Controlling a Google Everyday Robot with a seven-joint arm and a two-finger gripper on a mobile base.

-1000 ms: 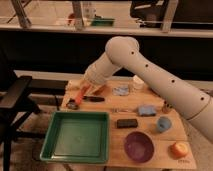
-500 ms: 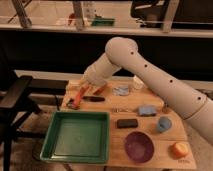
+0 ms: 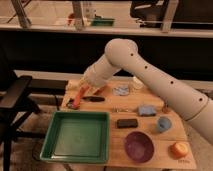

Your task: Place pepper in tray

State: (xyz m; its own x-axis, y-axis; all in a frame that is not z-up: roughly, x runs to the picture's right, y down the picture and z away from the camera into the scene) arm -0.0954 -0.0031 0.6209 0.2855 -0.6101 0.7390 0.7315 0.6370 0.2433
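The pepper (image 3: 81, 93) is a slim orange-red piece held at a slant above the back left part of the wooden table (image 3: 115, 106). My gripper (image 3: 77, 100) is at the end of the white arm and is shut on the pepper. The green square tray (image 3: 75, 114) sits at the table's front left, just in front of and below the gripper, with nothing in it.
A purple bowl (image 3: 138, 146), a stubby orange object (image 3: 178, 150), a blue cup (image 3: 163, 123), a black block (image 3: 127, 122), a blue cloth (image 3: 146, 109) and a white cup (image 3: 137, 82) lie to the right. A dark slim item (image 3: 95, 99) lies beside the gripper. A black chair (image 3: 15, 97) stands at left.
The gripper and the pepper have stayed almost in place over the back left of the table; at most a slight rise.
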